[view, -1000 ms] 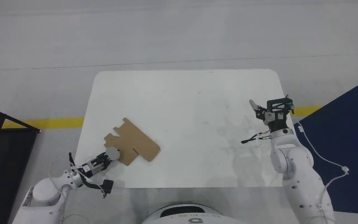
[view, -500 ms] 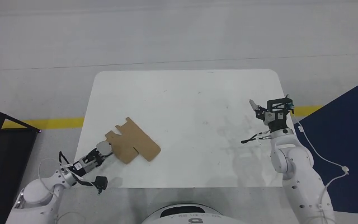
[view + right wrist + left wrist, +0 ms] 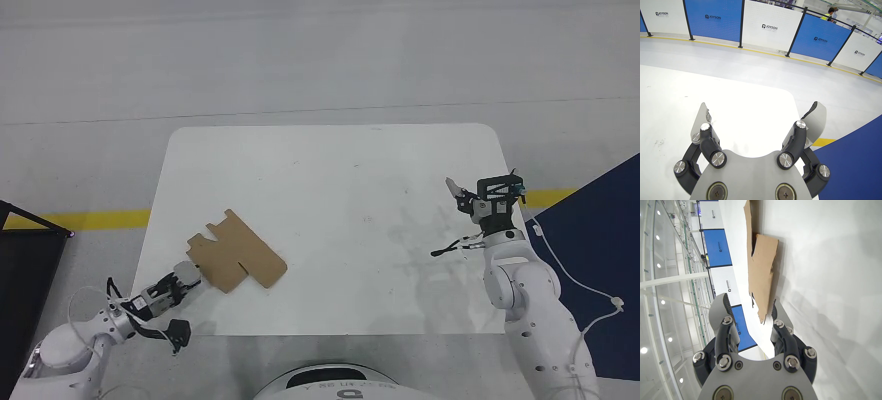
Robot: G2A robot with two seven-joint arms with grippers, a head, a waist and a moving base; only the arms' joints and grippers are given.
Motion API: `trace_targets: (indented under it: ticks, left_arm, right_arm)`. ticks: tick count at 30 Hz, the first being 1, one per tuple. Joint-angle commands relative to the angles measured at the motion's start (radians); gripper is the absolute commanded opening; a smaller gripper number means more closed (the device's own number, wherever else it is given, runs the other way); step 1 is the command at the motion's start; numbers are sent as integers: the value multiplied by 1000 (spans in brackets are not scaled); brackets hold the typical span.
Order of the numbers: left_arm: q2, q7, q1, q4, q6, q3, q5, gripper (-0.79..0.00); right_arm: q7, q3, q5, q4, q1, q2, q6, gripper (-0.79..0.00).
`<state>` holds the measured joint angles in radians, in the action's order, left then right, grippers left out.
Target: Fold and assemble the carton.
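I've got the left pincer [image 3: 749,303] partly open, clamping nothing, straddling the near corner of the flat carton blank [image 3: 237,252] at the surface's [image 3: 350,170] lower left, probably to pinch a flap, while the right pincer [image 3: 761,108], open and empty, hangs clear at the right edge.

The carton [image 3: 237,252] lies flat on the table [image 3: 350,170], in its left part and closer to the near edge than to the far one. The left gripper [image 3: 186,274] is at the carton's near-left corner, close to the table's near-left edge, and in the left wrist view this corner stands between the two spread fingers [image 3: 724,302]. The right gripper [image 3: 478,178] is over the table's right edge, well apart from the carton.
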<state>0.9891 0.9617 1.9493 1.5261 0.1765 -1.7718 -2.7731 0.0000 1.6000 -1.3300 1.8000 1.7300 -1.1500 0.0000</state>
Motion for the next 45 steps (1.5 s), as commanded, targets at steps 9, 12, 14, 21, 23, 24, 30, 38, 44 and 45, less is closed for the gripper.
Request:
trace_targets:
  ticks: [9, 12, 14, 21, 23, 24, 30, 38, 44, 45]
  left_arm:
    - [-2, -30, -47, -17, -25, 72, -40, -302]
    - [-4, -30, -53, -27, -24, 69, -23, -296]
    - [-6, -29, -49, -30, -17, 60, -13, -274]
    - [-13, -20, -7, -28, 8, 16, 30, -228]
    - [-14, -21, 2, -29, 7, 17, 24, -219]
    - [-15, -23, 3, -30, 7, 19, 21, -212]
    - [-13, -51, -21, -37, 7, 65, -1, -249]
    - [-8, -136, -72, -55, 9, 137, -37, -406]
    - [-1, -185, -97, -56, 68, 158, 25, -785]
    - [0, -186, -99, -53, 82, 154, 44, -785]
  right_arm:
    - [0, 0, 0, 0, 0, 0, 0, 0]
    - [0, 0, 0, 0, 0, 0, 0, 0]
    - [0, 0, 0, 0, 0, 0, 0, 0]
    - [0, 0, 0, 0, 0, 0, 0, 0]
    - [0, 0, 0, 0, 0, 0, 0, 0]
    - [0, 0, 0, 0, 0, 0, 0, 0]
    - [0, 0, 0, 0, 0, 0, 0, 0]
    - [0, 0, 0, 0, 0, 0, 0, 0]
    - [0, 0, 0, 0, 0, 0, 0, 0]
    - [0, 0, 0, 0, 0, 0, 0, 0]
